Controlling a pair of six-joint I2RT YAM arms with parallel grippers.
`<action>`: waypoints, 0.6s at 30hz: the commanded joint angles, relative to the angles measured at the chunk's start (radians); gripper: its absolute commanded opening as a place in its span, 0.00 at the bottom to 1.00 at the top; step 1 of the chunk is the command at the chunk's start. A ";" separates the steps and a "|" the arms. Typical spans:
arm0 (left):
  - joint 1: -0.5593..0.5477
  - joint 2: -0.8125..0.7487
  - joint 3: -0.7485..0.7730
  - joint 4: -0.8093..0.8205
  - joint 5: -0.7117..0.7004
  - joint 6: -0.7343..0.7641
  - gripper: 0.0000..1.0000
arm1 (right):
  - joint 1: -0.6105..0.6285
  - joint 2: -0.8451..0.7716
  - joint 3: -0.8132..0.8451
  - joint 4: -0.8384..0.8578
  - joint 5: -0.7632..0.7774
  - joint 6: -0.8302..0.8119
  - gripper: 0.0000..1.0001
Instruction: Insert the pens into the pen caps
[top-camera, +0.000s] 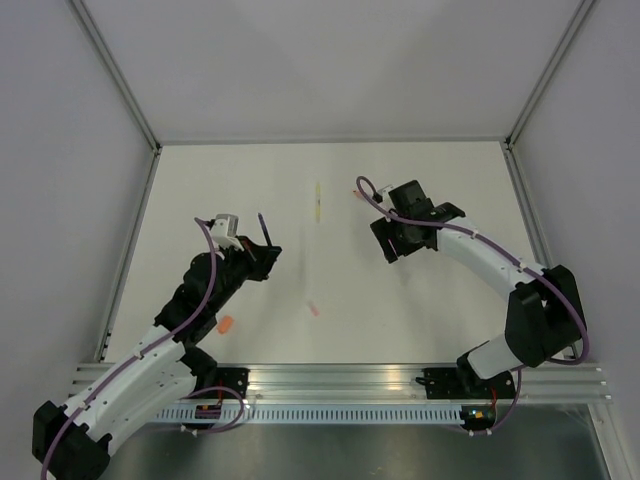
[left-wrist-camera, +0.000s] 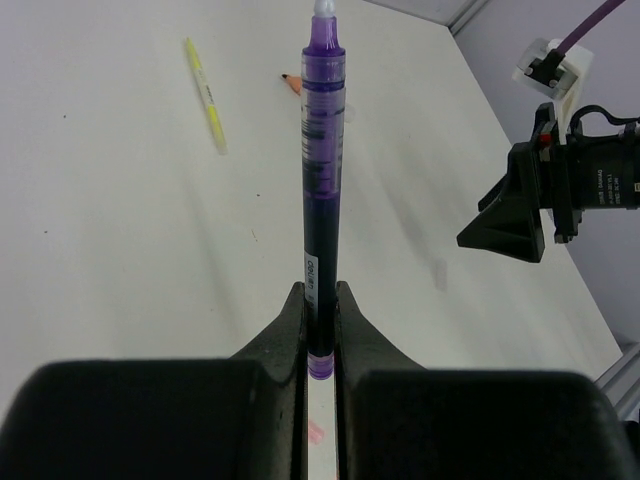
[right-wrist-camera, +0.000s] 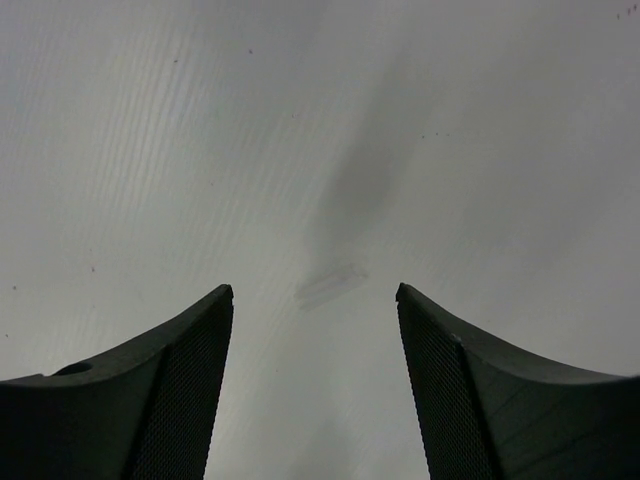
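A white table (top-camera: 400, 300) carries two robot arms, the left arm (top-camera: 170, 340) reaching over its near-left part and the right arm (top-camera: 490, 260) curving in from the right side. The left gripper (left-wrist-camera: 320, 290) is clamped tight on the dark purple pen (left-wrist-camera: 322, 180) near one end, the rest of the barrel projecting past the fingertips. The right gripper (right-wrist-camera: 315, 292) hangs over bare table with its jaws spread wide and nothing between them. The yellow pen (top-camera: 317, 202) lies flat between the two grippers, toward the far side. The orange cap (top-camera: 226, 324) lies by the left arm near the front edge, and the pale pink cap (top-camera: 313, 309) rests apart from it, nearer the middle.
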 joint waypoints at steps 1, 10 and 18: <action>0.000 -0.023 -0.019 0.052 -0.015 -0.012 0.02 | -0.003 -0.002 0.070 -0.050 -0.091 -0.283 0.72; 0.000 -0.158 -0.043 0.044 -0.020 -0.026 0.02 | -0.004 -0.004 0.038 -0.059 -0.130 -0.857 0.71; -0.001 -0.224 -0.068 0.033 -0.078 -0.049 0.02 | -0.041 0.100 0.036 -0.105 -0.219 -1.041 0.72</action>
